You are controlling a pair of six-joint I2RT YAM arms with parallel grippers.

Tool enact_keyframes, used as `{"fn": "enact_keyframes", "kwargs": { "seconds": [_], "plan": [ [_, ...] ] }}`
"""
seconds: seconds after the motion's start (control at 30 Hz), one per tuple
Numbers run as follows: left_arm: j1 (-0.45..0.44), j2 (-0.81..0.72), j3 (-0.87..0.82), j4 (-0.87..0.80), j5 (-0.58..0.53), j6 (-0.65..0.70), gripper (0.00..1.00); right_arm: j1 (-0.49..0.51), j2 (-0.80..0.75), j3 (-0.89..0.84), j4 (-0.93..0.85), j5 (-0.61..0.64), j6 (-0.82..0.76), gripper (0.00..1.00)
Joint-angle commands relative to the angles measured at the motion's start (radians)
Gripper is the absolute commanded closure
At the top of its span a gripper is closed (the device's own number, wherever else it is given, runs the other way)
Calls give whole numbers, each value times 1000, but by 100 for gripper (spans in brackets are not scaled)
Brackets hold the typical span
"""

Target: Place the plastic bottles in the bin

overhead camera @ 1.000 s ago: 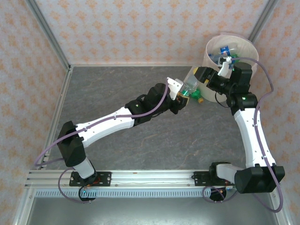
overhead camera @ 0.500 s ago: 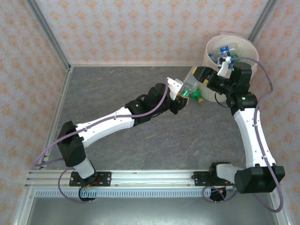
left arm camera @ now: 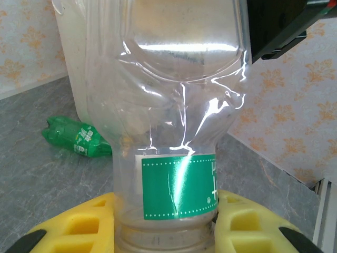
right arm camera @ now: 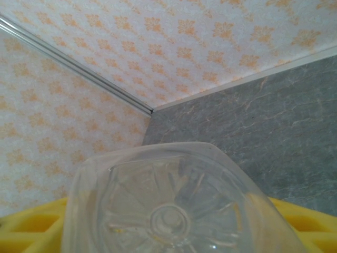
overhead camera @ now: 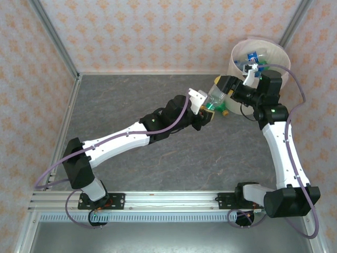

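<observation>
Left wrist: release left gripper [left arm camera: 166,227], clamped on bottle [left arm camera: 179,105] neck, only once right gripper [right arm camera: 171,227], grip unclear, pinches base between its jaws.

Both arms share one build. The white-and-black left arm [overhead camera: 121,138] and the matching right arm [overhead camera: 281,153] have glossy white tapered link shells set between bulky matte black joint housings. A thin purple cable [overhead camera: 52,171] loops from the left base along its links, and a second purple cable [overhead camera: 301,87] arcs beside the right arm. A small green light [overhead camera: 273,110] glows on a black joint of the right arm. The left wrist carries an angular white bracket [overhead camera: 197,97]. The black-bodied left gripper [overhead camera: 207,109] and right gripper [overhead camera: 223,87] have bright yellow block fingers [left arm camera: 79,224] with rectangular hollows. Black base plates [overhead camera: 100,200] sit on a ribbed silver aluminium rail [overhead camera: 168,199] at the near edge.
</observation>
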Motion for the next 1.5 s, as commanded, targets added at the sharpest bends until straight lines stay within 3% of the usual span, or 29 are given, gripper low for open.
{"fn": "enact_keyframes", "kwargs": {
  "seconds": [0.0,0.03,0.1,0.27,0.33,0.67,0.87,1.0,1.27,1.47],
  "plan": [
    [-3,-35,-7,11,-5,10,79,4,-23,13,29,-12,-2,38],
    [-4,-34,-9,11,-11,9,79,3,-25,16,23,1,0,38],
    [-3,-36,-7,8,-27,2,68,3,-33,15,24,23,9,40],
    [-3,-66,-28,19,-74,-35,13,5,-56,10,31,78,27,42],
    [-1,-87,-41,30,-96,-54,1,5,-61,7,36,106,42,42],
    [41,-195,-61,-40,-159,-68,1,-8,-24,58,76,364,137,43],
    [97,-296,-107,-102,-218,-145,1,-68,61,208,26,524,182,43],
    [119,-366,-163,-107,-186,-164,1,-91,115,303,21,653,203,45],
    [124,-444,-217,-132,-149,-165,1,-110,255,537,-32,1015,174,46],
    [123,-486,-241,-153,-145,-143,1,-109,358,657,-53,1207,41,48]
  ]
}}
